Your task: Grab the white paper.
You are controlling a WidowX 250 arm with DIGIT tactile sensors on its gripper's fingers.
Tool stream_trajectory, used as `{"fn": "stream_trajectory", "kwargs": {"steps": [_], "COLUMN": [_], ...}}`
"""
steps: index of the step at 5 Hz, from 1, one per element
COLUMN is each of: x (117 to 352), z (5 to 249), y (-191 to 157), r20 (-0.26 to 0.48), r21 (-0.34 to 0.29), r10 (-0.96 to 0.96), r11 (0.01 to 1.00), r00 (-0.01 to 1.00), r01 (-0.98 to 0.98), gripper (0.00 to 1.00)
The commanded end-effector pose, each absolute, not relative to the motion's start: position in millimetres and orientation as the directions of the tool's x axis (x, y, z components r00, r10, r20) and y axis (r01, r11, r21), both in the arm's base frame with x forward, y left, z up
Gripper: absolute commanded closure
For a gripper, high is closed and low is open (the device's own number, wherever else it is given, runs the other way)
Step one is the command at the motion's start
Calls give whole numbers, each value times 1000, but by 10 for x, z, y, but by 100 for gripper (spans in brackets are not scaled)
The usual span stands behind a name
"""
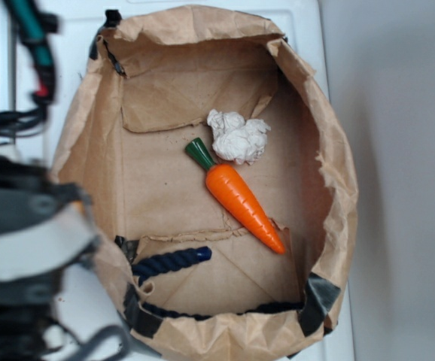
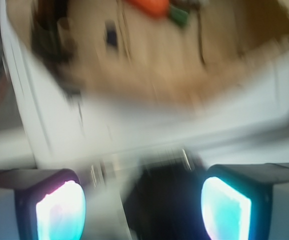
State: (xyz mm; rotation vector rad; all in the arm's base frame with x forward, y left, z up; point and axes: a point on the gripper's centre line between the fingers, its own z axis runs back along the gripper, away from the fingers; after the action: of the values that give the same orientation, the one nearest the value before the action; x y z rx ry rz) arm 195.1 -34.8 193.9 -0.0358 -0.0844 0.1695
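Observation:
The white paper (image 1: 238, 137), a small crumpled lumpy ball, lies on the floor of the big brown paper bag (image 1: 89, 143), touching the green top of an orange carrot (image 1: 244, 199). My arm (image 1: 22, 233) is a blur at the left edge of the exterior view, outside the bag. The wrist view is smeared by motion. In it my gripper (image 2: 143, 207) is open, its two glowing pads (image 2: 59, 212) far apart with nothing between them, over the white surface short of the bag. The paper cannot be made out in that view.
A dark blue rope (image 1: 171, 262) lies at the bag's near end, below the carrot. The bag's crumpled walls stand up all around its floor. Black and teal cables (image 1: 33, 37) hang at the upper left. The bag rests on a white surface (image 1: 308, 30).

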Motion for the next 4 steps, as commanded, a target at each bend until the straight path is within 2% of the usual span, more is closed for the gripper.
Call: {"fn": "stream_trajectory", "kwargs": {"steps": [1, 2, 4], "x": [2471, 2762, 3162], "z": [2060, 1905, 1516], "y": [-136, 124, 371], "r20": [314, 364, 327], "r21": [-54, -99, -87], "r10": [145, 162, 210], "r11": [989, 986, 978], "r00": [938, 917, 921], "r01": [-135, -135, -192], "gripper": [0, 0, 0]}}
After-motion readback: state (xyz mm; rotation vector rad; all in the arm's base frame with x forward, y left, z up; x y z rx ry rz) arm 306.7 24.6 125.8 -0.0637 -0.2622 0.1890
